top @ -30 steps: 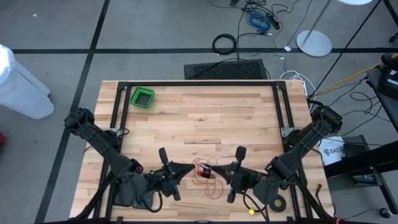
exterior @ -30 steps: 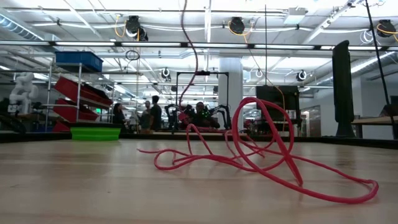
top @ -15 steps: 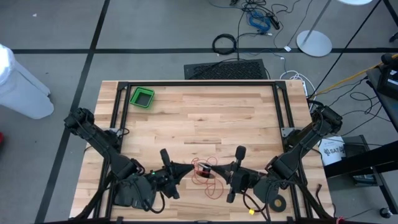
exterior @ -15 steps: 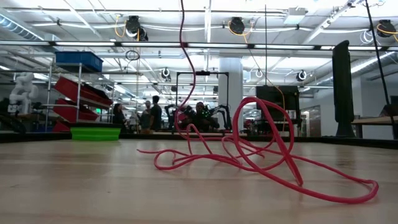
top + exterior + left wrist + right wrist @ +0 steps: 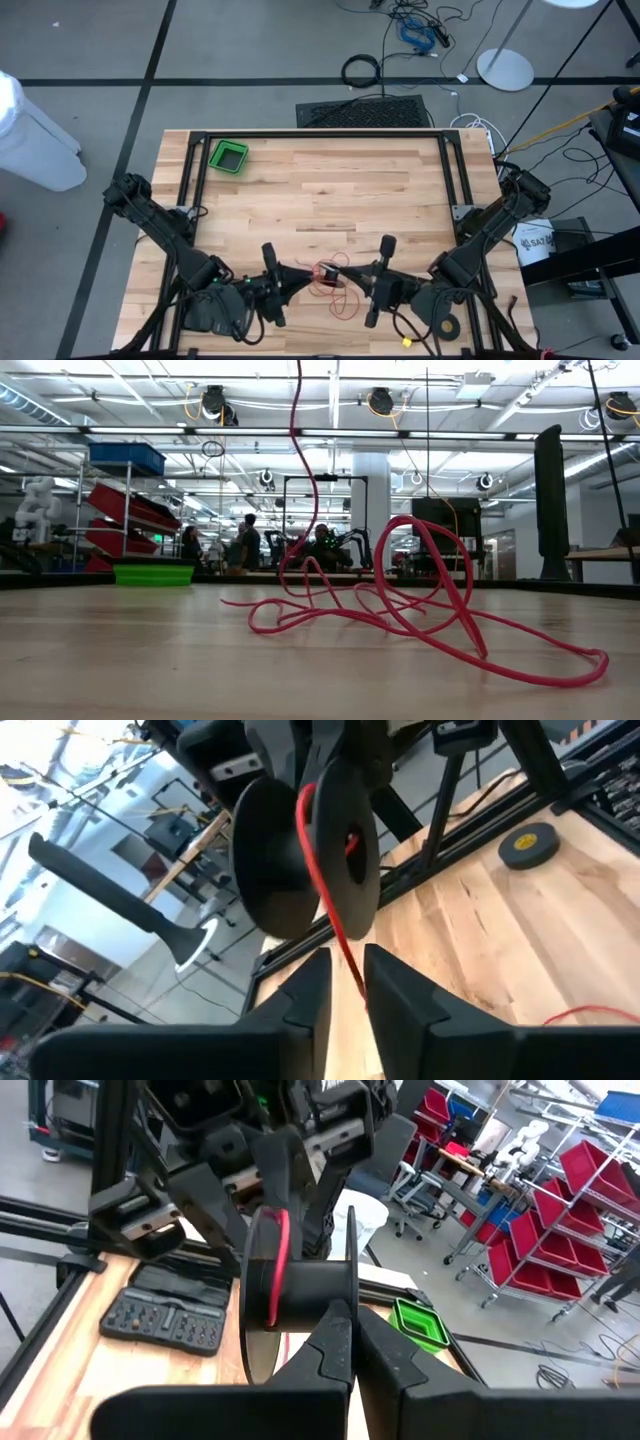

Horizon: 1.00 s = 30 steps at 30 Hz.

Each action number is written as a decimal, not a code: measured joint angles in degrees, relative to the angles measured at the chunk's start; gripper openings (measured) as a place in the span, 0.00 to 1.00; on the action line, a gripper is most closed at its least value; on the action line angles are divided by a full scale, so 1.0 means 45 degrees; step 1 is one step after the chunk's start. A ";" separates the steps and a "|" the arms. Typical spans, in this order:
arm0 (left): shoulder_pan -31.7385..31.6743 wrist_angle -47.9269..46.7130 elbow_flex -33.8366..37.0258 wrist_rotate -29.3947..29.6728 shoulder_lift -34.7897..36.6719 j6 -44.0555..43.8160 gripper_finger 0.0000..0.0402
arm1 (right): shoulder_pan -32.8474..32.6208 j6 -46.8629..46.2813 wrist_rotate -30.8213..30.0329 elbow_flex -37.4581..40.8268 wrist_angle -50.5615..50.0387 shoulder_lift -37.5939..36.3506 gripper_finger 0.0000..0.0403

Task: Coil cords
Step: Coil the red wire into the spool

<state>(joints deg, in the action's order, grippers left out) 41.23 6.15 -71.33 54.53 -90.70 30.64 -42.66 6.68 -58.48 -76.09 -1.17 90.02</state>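
A thin red cord is partly wound on a black spool (image 5: 327, 272), which also shows in the left wrist view (image 5: 300, 850). Both hang above the table near its front edge. The rest of the cord lies in a loose pile (image 5: 340, 300) on the table, seen close in the low view (image 5: 420, 610). One strand (image 5: 300, 460) rises from the pile. My right gripper (image 5: 348, 277) is shut on the spool from its right. My left gripper (image 5: 305, 273) is slightly open around the cord just left of the spool. My left gripper has a single strand of the red cord (image 5: 345, 945) between its two fingers, a short way from the spool. The fingers lie level, coming from the table's left. The strand runs nearly straight from the fingers up to the spool's groove. My right gripper holds the spool by the rim of one of its flanges, coming level from the table's right. The fingertips (image 5: 338, 1330) cover the exact place of contact. The spool is lifted clear of the table with its axis tilted.
A green bin (image 5: 228, 157) stands at the far left of the table. A flat black tape ring (image 5: 447, 326) lies at the near right. A dark tool case (image 5: 165, 1320) shows in the right wrist view. A black cable hoop (image 5: 361, 70) lies on the floor beyond the table.
My left arm has shifted slightly toward the spool and the near edge. The strand rising from the pile has swayed a little. The pile on the table has stayed where it was.
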 joint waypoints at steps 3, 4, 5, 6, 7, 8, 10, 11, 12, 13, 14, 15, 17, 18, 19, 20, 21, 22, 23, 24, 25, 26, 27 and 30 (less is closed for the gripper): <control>-0.0005 -0.0212 0.0000 -0.0162 0.0000 -0.0409 0.20 | -0.0048 0.0049 0.0010 0.0000 -0.0009 0.0000 0.00; -0.0010 -0.0264 0.0000 -0.0204 0.0000 -0.0415 0.21 | -0.0048 0.0053 0.0010 0.0000 0.0010 0.0000 0.00; -0.0016 -0.0277 0.0000 -0.0213 0.0000 -0.0415 0.21 | -0.0048 0.0053 0.0005 0.0000 0.0043 0.0000 0.00; -0.0060 -0.0275 0.0000 -0.0235 0.0000 -0.0429 0.21 | -0.0048 0.0053 0.0006 0.0000 0.0040 0.0000 0.00; -0.0113 -0.0270 0.0000 -0.0240 0.0000 -0.0553 0.21 | -0.0048 0.0053 0.0008 0.0000 0.0037 0.0000 0.00; -0.0193 -0.0282 0.0000 -0.0244 0.0000 -0.0773 0.21 | -0.0048 0.0053 0.0010 0.0000 0.0039 0.0000 0.00; -0.0408 -0.0358 0.0000 -0.0240 0.0000 -0.1122 0.21 | -0.0048 0.0053 0.0005 0.0000 0.0089 0.0000 0.00; -0.0510 -0.0464 0.0000 -0.0235 0.0000 -0.1298 0.21 | -0.0048 0.0052 0.0011 0.0000 0.0142 0.0000 0.00; -0.0647 -0.0603 0.0000 -0.0231 0.0000 -0.1448 0.21 | -0.0053 0.0049 0.0010 0.0000 0.0141 0.0000 0.00; -0.0769 -0.0779 0.0000 -0.0234 0.0000 -0.1682 0.21 | -0.0057 0.0044 0.0014 0.0000 0.0141 0.0000 0.00; -0.0903 -0.1011 0.0000 -0.0233 0.0000 -0.1922 0.21 | -0.0057 0.0044 0.0019 0.0000 0.0137 0.0000 0.00; -0.1038 -0.1275 0.0000 -0.0240 0.0000 -0.2204 0.21 | -0.0070 0.0041 0.0019 0.0000 0.0141 0.0000 0.00; -0.1289 -0.1800 0.0000 -0.0241 0.0000 -0.2750 0.21 | -0.0117 0.0039 0.0019 0.0000 0.0141 0.0000 0.00; -0.1412 -0.2049 0.0000 -0.0268 0.0000 -0.3021 0.21 | -0.0126 0.0044 0.0019 0.0000 0.0150 0.0000 0.00; -0.1531 -0.2301 0.0000 -0.0474 0.0000 -0.3233 0.21 | -0.0149 0.0044 0.0019 0.0000 0.0170 0.0000 0.00; -0.1650 -0.2507 0.0000 -0.0778 0.0000 -0.3453 0.21 | -0.0192 0.0048 0.0015 0.0000 0.0191 0.0000 0.00; -0.1760 -0.2653 0.0005 -0.1206 0.0000 -0.3683 0.21 | -0.0215 0.0055 0.0015 0.0000 0.0220 0.0000 0.00; -0.1855 -0.2690 0.0005 -0.1687 -0.0004 -0.3873 0.21 | -0.0227 0.0107 0.0019 0.0000 0.0267 0.0000 0.00; -0.1977 -0.2681 0.0005 -0.2227 -0.0005 -0.4077 0.21 | -0.0251 0.0140 0.0019 0.0000 0.0315 0.0000 0.00; -0.2068 -0.2650 0.0005 -0.2748 -0.0005 -0.4222 0.21 | -0.0263 0.0160 0.0019 0.0000 0.0355 0.0000 0.00; -0.2154 -0.2588 0.0005 -0.3216 -0.0005 -0.4378 0.21 | -0.0279 0.0243 0.0019 0.0000 0.0439 0.0000 0.00; -0.2239 -0.2556 0.0005 -0.3689 -0.0005 -0.4464 0.21 | -0.0293 0.0328 0.0019 0.0000 0.0558 0.0000 0.00; -0.2309 -0.2550 0.0005 -0.4060 -0.0005 -0.4584 0.21 | -0.0295 0.0358 0.0017 0.0000 0.0620 0.0000 0.00; -0.2365 -0.2590 0.0005 -0.4456 -0.0005 -0.4742 0.21 | -0.0295 0.0384 0.0019 0.0000 0.0607 0.0000 0.00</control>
<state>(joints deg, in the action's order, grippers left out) 30.59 -5.50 -71.31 34.48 -90.72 9.30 -43.99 8.40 -58.39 -76.09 1.56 90.02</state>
